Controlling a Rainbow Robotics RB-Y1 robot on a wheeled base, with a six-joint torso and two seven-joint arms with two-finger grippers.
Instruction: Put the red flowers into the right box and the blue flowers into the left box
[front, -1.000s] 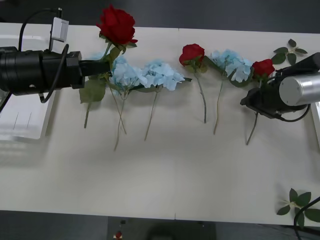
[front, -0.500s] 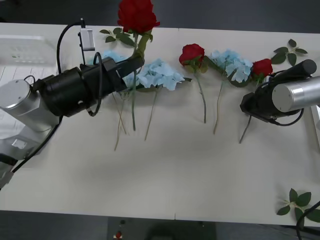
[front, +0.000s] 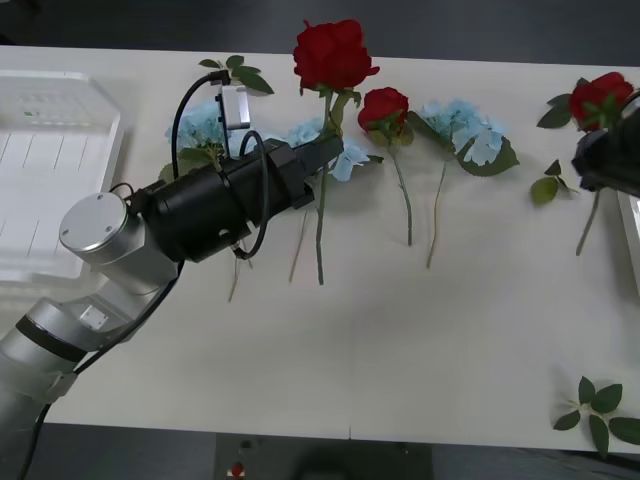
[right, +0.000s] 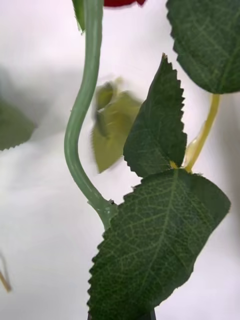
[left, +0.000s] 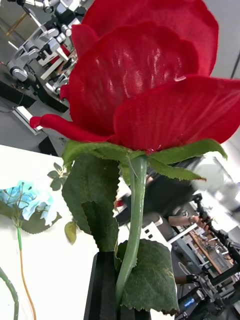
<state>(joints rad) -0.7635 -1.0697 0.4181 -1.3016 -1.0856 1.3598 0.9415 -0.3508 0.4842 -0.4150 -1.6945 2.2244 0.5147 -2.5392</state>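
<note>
At far left, the left box (front: 55, 150), a white rimmed tray, sits on the pale counter (front: 400, 340). Beside it the left gripper (front: 325, 152) is clenched on the stem of a red rose (front: 334, 55), held above the counter with its stem hanging free; the left wrist view shows that bloom (left: 145, 75) close up, the stem pinched between black fingers (left: 102, 285), with a workshop of equipment behind. Pale blue hydrangeas (front: 205, 125) lie partly under the arm, another rose (front: 384, 107) and a further blue hydrangea (front: 462, 128) lie flat at mid-counter. At right, the right gripper (front: 608, 160) grasps a third rose (front: 600, 98), lifted near the thin rim of the right box (front: 632, 235); its wrist view shows stem (right: 82, 125), serrated leaves (right: 155, 240) and a bit of the red bloom. Loose leaf sprigs (front: 600, 410) rest at the counter's near right corner. No readable writing appears.
</note>
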